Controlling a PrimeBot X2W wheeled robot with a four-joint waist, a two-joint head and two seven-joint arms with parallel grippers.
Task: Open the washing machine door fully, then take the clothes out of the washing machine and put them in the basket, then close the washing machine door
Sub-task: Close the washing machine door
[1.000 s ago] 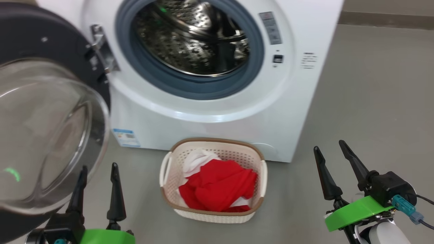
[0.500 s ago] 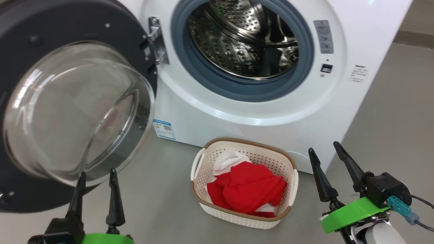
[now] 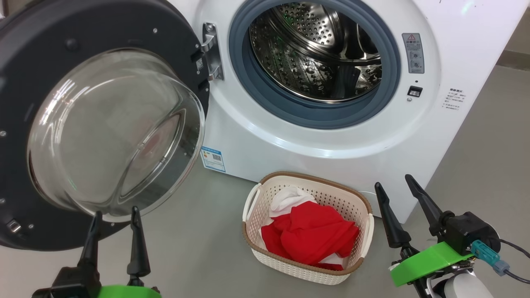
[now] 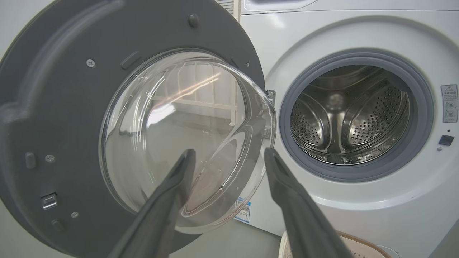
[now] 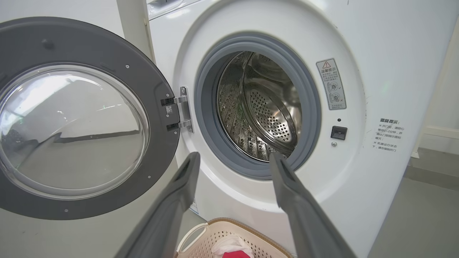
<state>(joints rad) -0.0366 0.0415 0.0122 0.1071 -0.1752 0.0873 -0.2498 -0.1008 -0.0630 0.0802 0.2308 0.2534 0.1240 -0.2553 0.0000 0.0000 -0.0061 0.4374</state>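
The washing machine door [image 3: 103,124] stood wide open. It was swung out to the left of the washing machine [image 3: 331,145] on its metal hinge [image 3: 211,51], and its bulging glass window was turned toward the near side. Behind the grey seal [image 3: 314,116], the steel drum [image 3: 319,54] showed its perforated walls. A blue label [image 3: 213,159] sat at the lower left corner of the white front.

The basket [image 3: 308,176] stood on the floor [image 3: 198,248], just in front of the machine and below the opening. The clothes [image 3: 314,236] lay inside it as a heap of red fabric, with a white piece [image 3: 287,198] at the far left side of the basket.

The left hand [image 3: 116,211] was released, with its two dark fingers apart and grasping nothing. It was at the near left, and its fingertips pointed toward the lower part of the door glass. Whether they touched the door could not be told.

The right hand [image 3: 392,181] was also released and grasped nothing. It was at the near right, to the right of the basket and apart from it, with its fingers pointing toward the machine front.
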